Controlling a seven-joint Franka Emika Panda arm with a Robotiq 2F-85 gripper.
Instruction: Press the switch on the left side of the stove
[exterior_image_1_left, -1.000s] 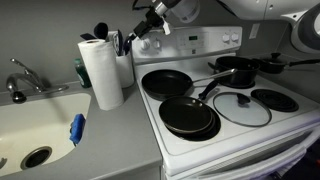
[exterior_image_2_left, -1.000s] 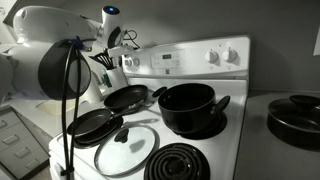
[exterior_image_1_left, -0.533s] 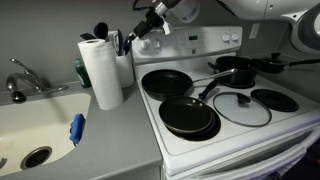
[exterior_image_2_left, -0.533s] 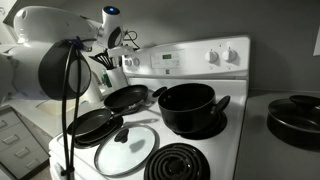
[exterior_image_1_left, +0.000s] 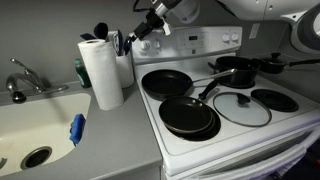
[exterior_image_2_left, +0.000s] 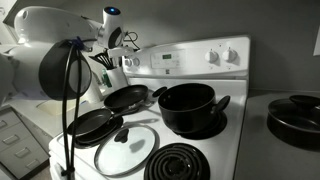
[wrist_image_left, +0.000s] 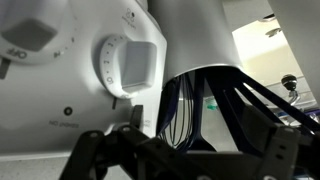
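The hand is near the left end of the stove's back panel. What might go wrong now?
1. The hand hangs close to the utensils in their holder; a sideways drift may knock them.
2. The wrist view shows a white knob very near; the hand might bump it or turn it by accident.

Pretty plain kitchen corner. The wall is flat grey, nothing hanging on it. A grey counter runs along it with a cream sink sunk in and a chrome faucet at the back. A paper towel roll stands upright near the wall. In an exterior view there are pale drawers low down, plus more counter on the far side. Lighting's dim and cool overall, though the wrist view catches a bright patch up high, can't tell if it's window or lamp.
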